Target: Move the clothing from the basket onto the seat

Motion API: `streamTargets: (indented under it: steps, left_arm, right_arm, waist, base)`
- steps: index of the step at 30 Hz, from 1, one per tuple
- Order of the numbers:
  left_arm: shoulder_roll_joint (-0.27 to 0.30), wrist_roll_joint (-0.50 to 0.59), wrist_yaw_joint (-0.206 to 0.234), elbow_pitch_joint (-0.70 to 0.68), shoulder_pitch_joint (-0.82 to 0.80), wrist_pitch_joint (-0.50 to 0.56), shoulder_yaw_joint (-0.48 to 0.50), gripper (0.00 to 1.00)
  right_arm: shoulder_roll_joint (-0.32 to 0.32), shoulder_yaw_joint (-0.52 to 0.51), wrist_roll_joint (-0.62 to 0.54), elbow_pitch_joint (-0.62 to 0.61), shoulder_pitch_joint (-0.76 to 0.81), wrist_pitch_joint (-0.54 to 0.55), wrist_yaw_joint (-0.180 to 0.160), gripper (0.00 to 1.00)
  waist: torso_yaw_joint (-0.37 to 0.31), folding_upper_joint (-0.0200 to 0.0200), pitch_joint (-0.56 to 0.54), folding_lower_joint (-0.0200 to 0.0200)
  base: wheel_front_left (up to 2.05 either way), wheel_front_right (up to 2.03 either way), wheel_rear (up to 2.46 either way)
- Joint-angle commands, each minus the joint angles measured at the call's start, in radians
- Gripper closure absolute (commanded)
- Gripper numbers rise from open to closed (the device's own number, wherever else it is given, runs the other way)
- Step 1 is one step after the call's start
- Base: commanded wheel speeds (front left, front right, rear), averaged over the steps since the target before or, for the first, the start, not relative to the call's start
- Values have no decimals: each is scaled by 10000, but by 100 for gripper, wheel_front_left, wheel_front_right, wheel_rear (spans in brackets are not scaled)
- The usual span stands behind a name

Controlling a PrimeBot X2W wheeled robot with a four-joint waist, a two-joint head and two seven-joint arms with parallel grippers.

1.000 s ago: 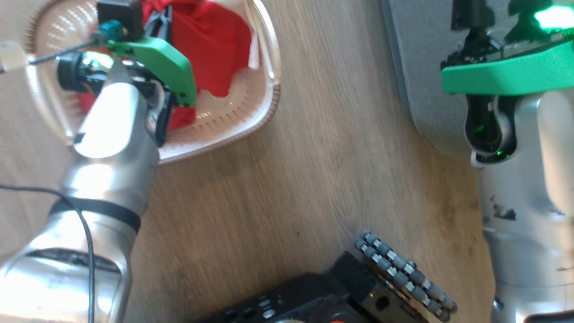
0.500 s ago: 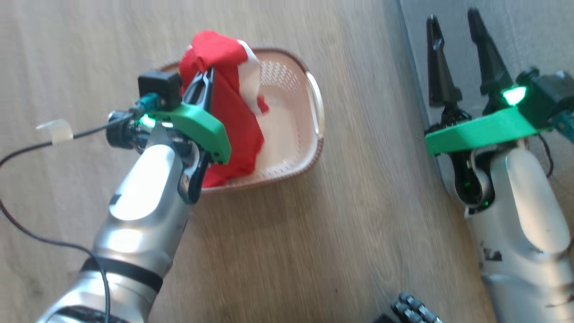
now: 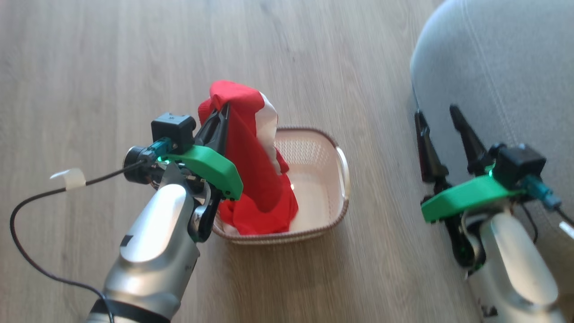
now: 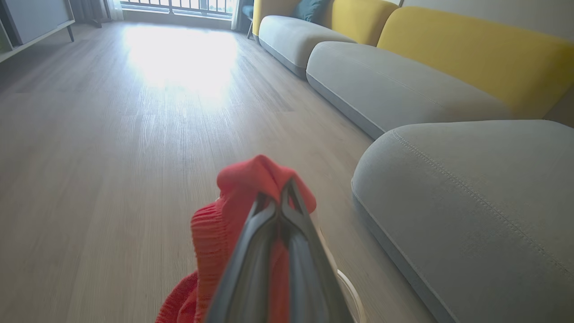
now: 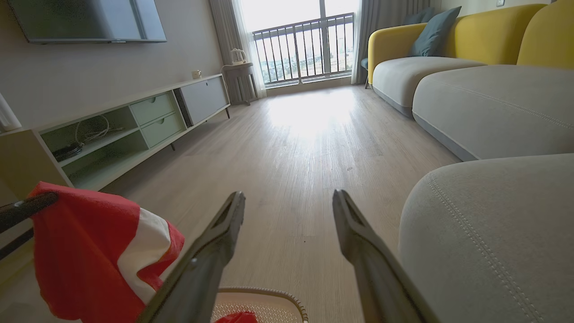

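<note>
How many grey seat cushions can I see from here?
3: the seat right of the basket, a second cushion beyond it, a third cushion near the window. More may lie out of frame.

End effectors: I count two, left end effector (image 3: 225,106) and right end effector (image 3: 435,111).
Basket (image 3: 278,239): one.
Clothing (image 3: 251,166): one red-and-white bundle; I cannot separate garments.
Grey cushions: three, the seat (image 4: 471,215), middle cushion (image 4: 403,89), far cushion (image 4: 293,33).
Yellow backrests (image 4: 471,58): two.

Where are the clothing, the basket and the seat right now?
clothing (image 3: 251,179): head view, on the hanging red panel.
basket (image 3: 314,188): head view, on the bare cream inside bottom.
seat (image 3: 529,54): head view, on the grey top surface.
</note>
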Motion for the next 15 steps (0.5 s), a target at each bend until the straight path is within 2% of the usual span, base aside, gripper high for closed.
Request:
streamTargets:
  steps: [1, 9, 15]
  left_arm:
    - [128, 89, -30, -514, -168, -97, 342, 100]
    - [128, 372, -201, -1405, 92, -97, 447, 100]
    - [128, 716, -319, -2389, -481, -97, 330, 100]
  right_arm:
    - [-81, 232, -73, -219, 125, -63, -2, 0]
    - [-42, 475, -81, 83, 1020, -63, -2, 0]
    - [-16, 596, -83, 166, 1332, -63, -2, 0]
  waist:
    - [406, -1, -821, 1]
    - [718, -1, -1794, 1]
    - [885, -1, -2047, 1]
  base:
    - [0, 0, 0]
    - [0, 0, 0]
    - [0, 0, 0]
